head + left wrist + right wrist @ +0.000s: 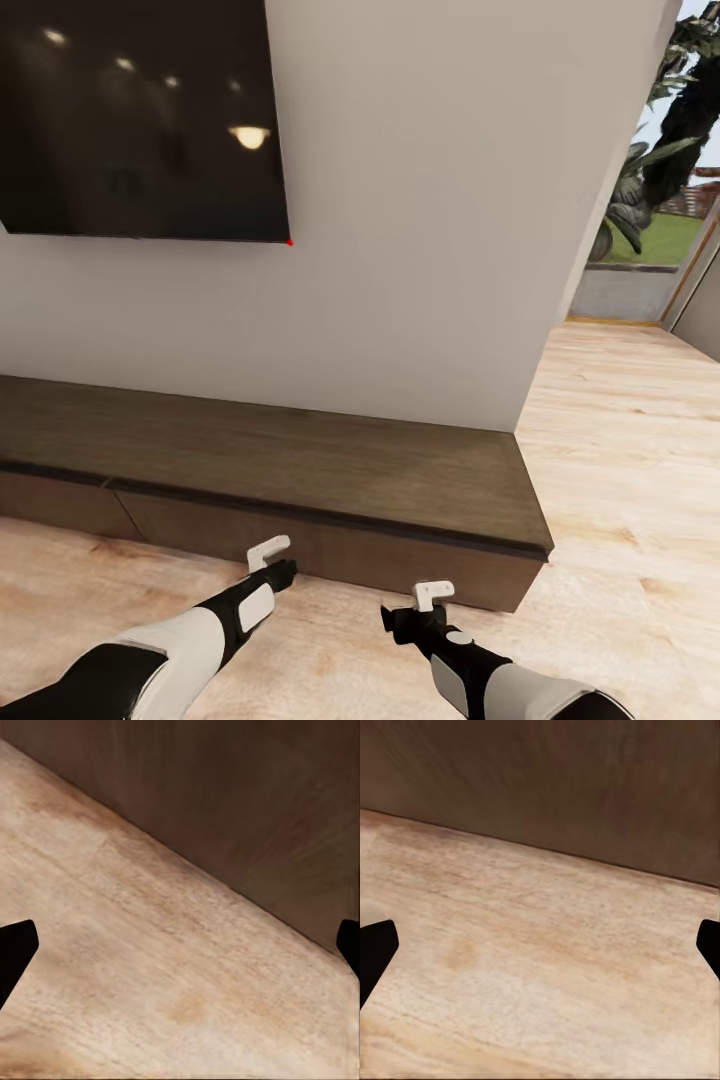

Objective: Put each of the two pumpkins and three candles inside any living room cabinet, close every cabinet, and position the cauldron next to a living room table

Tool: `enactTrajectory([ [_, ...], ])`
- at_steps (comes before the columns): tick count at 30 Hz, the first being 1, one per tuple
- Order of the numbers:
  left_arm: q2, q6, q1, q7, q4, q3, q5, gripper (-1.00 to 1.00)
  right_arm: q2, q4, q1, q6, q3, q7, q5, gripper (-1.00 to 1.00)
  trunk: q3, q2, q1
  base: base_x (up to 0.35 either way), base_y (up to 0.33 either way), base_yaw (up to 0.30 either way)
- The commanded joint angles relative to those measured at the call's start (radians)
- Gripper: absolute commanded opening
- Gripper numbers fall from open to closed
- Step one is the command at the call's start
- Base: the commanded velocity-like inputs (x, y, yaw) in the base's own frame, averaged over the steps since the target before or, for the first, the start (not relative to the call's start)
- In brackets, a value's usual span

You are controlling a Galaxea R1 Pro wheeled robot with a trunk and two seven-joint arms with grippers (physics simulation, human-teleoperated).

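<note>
The cabinet [300,470] runs low along the foot of the white wall [420,250], from the left edge to a little past the middle of the room, its dark brown top bare and its plain front panels shut flush. Both arms reach down just in front of it. The left gripper [270,558] hangs close to the front panel, low over the floor, with its fingers spread wide and nothing between them. The right gripper [430,598] sits a bit nearer and to the right, near the cabinet's right end, also spread wide and empty. Both wrist views look down at the pale wooden floor [620,450] where it meets the cabinet's brown face. Above the cabinet on the left, a dark television [140,120] hangs on the wall. Far right, greenery [670,130] shows through an opening.
</note>
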Motion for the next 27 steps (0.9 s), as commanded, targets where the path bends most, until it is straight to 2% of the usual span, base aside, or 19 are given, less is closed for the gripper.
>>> enactTrajectory([
  [1,0.0,0.0,-0.001,0.003,0.001,-0.001,0.016,1.0,0.0,0.002,0.002,-0.004,0.006,0.005,-0.011,1.0,-0.001,0.0,0.0,0.0,0.0,0.0],
  [2,0.001,0.027,-0.001,0.004,0.0,0.011,0.026,1.0,0.0,0.002,0.011,-0.002,0.006,0.004,-0.01,1.0,-0.001,0.0,0.0,0.0,0.0,0.0],
  [5,0.0,0.053,-0.001,0.004,0.0,0.008,0.015,1.0,0.0,0.002,0.015,-0.001,0.006,0.003,-0.01,1.0,0.0,0.0,0.0,0.0,0.0,0.0],
  [10,0.0,0.067,-0.001,0.005,-0.001,-0.01,-0.03,1.0,0.0,0.003,0.018,0.004,0.006,0.002,-0.008,1.0,0.004,0.0,0.0,0.0,0.0,0.044],
  [16,-0.001,0.067,-0.001,-0.004,-0.001,-0.012,-0.038,1.0,0.0,0.002,0.018,0.005,0.006,0.002,-0.007,1.0,0.01,0.0,0.0,0.0,0.0,0.197],
  [20,-0.001,0.037,-0.001,-0.007,0.001,-0.013,-0.038,1.0,0.0,0.003,0.018,0.006,0.007,0.002,-0.006,1.0,0.012,0.0,0.0,0.0,0.0,0.261],
  [27,-0.001,0.025,-0.001,-0.007,0.005,-0.013,-0.038,1.0,0.0,0.002,0.018,0.006,0.009,0.002,-0.003,1.0,0.013,0.0,0.0,0.0,0.0,0.273],
])
